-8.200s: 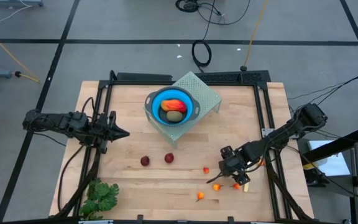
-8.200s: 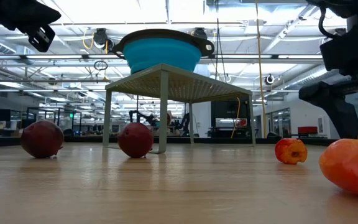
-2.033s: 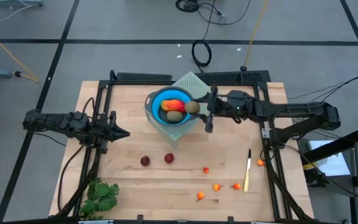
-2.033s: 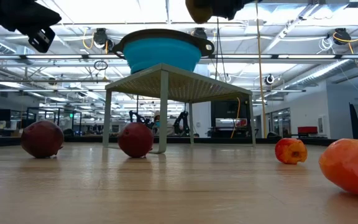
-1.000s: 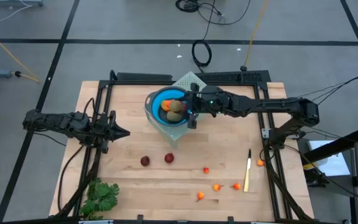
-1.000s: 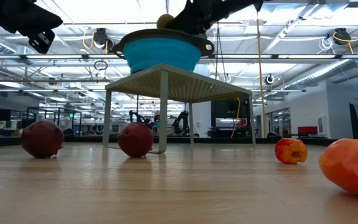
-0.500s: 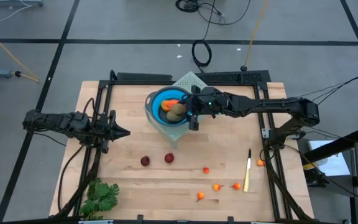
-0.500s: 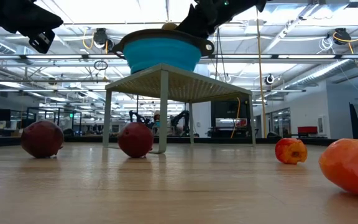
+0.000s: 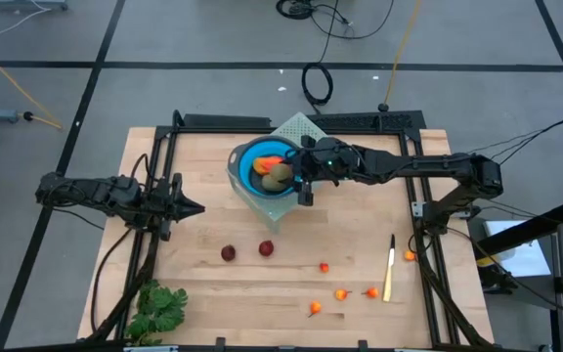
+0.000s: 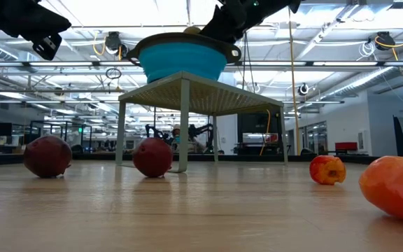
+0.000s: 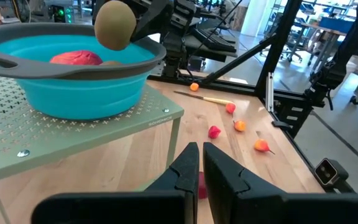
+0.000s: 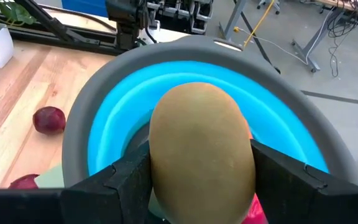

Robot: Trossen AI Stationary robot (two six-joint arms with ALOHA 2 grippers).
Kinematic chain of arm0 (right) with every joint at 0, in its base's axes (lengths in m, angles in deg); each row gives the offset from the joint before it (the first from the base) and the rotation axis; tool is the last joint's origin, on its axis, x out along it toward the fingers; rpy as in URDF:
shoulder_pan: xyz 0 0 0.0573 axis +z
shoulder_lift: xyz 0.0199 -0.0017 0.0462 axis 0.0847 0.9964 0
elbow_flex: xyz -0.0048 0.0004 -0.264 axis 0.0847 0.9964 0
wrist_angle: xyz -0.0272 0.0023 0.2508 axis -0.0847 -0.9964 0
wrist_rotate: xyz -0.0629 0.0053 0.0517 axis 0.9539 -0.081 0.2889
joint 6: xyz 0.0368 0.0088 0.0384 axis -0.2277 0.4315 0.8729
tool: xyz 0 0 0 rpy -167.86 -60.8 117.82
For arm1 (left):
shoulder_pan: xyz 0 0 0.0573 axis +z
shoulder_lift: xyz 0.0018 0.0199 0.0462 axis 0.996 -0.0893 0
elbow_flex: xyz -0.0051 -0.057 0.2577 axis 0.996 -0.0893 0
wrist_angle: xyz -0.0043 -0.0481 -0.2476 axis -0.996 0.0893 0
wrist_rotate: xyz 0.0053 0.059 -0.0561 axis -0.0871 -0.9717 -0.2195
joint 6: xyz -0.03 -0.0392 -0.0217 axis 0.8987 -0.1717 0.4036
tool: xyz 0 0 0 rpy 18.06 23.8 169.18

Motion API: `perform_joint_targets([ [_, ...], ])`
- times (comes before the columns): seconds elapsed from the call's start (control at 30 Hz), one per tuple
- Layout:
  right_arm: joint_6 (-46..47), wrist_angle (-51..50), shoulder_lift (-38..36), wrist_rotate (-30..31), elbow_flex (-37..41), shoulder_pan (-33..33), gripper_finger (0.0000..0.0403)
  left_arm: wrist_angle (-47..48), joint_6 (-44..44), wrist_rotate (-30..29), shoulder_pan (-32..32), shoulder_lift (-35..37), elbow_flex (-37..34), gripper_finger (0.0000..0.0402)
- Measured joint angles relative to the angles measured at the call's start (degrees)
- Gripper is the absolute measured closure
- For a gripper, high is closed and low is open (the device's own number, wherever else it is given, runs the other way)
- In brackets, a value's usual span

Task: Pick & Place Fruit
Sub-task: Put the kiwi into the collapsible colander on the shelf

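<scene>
pale wooden table (image 9: pixel 213 284), matt; smooth blue plastic bowl (image 11: pixel 73 87); perforated green metal stand (image 11: pixel 73 134); matt olive-brown fruit (image 12: pixel 201 149).

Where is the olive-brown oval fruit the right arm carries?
Olive-brown oval sits between the right gripper's fingers, above the blue bowl's right side on the green stand, high view centre.

Your right gripper (image 9: pixel 294 178) reaches over the blue bowl (image 9: pixel 245 154) on the green stand (image 9: pixel 325 145), an olive-brown oval (image 9: pixel 280 175) at its tip. The left gripper (image 9: pixel 195 208) waits at the table's left. 2 dark-red balls (image 9: pixel 228 253) lie on the wood.
</scene>
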Motion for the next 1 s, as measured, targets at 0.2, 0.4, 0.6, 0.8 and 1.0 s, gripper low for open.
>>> perform_joint_targets([
  [0.2, 2.97, -0.05, 0.00, -0.02, 0.00, 0.00, 0.0164, 0.00, 0.00, 0.00, -0.02, 0.00, 0.00, 0.0380],
  [0.4, 2.97, -0.08, 0.00, -0.02, 0.00, 0.02, 0.0157, 0.00, 0.00, 0.00, -0.01, 0.00, 0.00, 0.0380],
  [0.6, 2.89, -0.17, 0.00, -1.34, 0.00, 0.02, 0.0153, 0.00, 0.01, 0.00, 0.00, 0.00, 0.00, 0.0380],
  [0.8, 2.97, -0.42, 0.00, -1.53, 0.00, 0.04, 0.0146, 0.02, 0.00, 0.00, -0.01, 0.00, 0.00, 0.0380],
  [1.0, 2.97, -0.43, 0.00, -1.51, 0.00, 0.04, 0.0120, 0.02, 0.00, 0.00, 0.00, 0.00, 0.00, 0.0380],
])
